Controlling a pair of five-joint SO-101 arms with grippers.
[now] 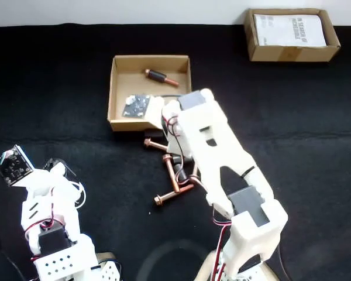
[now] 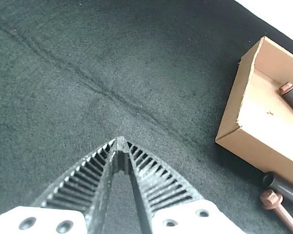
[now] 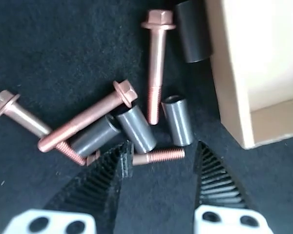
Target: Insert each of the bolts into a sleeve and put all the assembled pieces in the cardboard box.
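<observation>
My left tool (image 2: 121,146) sits closed, empty. My right tool (image 3: 162,148) hangs half open, empty, with a short bolt (image 3: 158,155) lying crosswise between its tips. Just beyond, a sleeve (image 3: 178,120) and a long bolt (image 3: 156,63) run lengthwise away, bolt head farthest, beside the cardboard box (image 3: 229,73).

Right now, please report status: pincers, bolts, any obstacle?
Left pincer shut. Right pincer open over loose bolts and sleeves. One assembled piece in cardboard box. Bolts crossed in pile.
</observation>
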